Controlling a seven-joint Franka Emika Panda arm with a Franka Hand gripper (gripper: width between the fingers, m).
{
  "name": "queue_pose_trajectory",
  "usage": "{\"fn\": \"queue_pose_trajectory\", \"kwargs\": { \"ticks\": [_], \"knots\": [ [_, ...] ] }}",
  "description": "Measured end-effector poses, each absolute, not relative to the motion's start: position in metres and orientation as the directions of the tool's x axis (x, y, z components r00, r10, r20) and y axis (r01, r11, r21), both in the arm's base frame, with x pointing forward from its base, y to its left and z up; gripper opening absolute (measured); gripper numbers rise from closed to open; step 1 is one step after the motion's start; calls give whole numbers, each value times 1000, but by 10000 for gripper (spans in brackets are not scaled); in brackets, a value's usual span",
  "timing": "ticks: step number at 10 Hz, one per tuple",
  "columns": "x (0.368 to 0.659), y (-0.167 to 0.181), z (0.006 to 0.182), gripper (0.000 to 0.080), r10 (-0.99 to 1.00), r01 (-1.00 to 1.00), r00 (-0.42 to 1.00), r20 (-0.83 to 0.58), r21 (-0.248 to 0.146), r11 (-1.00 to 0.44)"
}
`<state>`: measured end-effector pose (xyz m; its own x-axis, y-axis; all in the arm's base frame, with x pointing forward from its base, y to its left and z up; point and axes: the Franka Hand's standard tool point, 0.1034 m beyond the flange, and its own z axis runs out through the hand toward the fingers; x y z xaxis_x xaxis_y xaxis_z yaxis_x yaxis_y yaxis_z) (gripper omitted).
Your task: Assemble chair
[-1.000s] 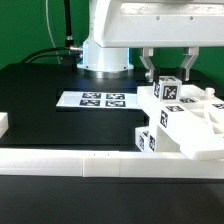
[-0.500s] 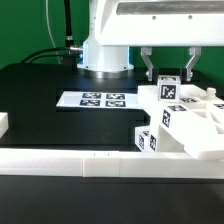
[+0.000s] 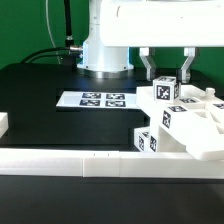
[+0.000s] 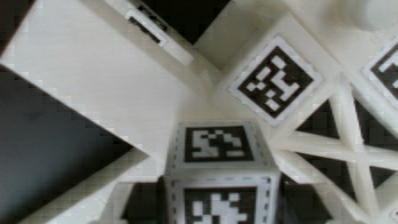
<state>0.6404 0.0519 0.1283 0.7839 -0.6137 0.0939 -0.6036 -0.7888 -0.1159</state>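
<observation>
- Exterior view: the robot's two-finger hand (image 3: 169,72) hangs with its fingers partly closed, one on either side of the topmost tagged white square post (image 3: 166,90) of the white blocky plastic chair (image 3: 190,125), most likely gripping it.
- The chair sits at the exterior view's right on the flat black table (image 3: 40,90). Its front post is just beside the long low white border rail (image 3: 70,160), and the thin flat white marker board (image 3: 95,100) lies near it, toward the exterior view's left.
- The step in hand appears to be a grip on that post. To do it well, the fingers should stay centred and shut on flat faces, so the joined body does not shift.
- Wrist view: a tagged post top (image 4: 221,143) and X-braced white struts (image 4: 338,150) fill the frame; the dark fingertips show at the bottom, on either side of the post.
- The table looks matte and dark. A green backdrop (image 3: 20,30) and black cables (image 3: 66,25) stand behind the white robot base (image 3: 105,50).
</observation>
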Motion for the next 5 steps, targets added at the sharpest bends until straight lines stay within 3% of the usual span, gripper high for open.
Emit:
{"fn": "queue_pose_trajectory", "kwargs": {
  "ticks": [5],
  "knots": [
    [640, 53, 127, 281, -902, -890, 431, 15, -160, -427]
  ]
}}
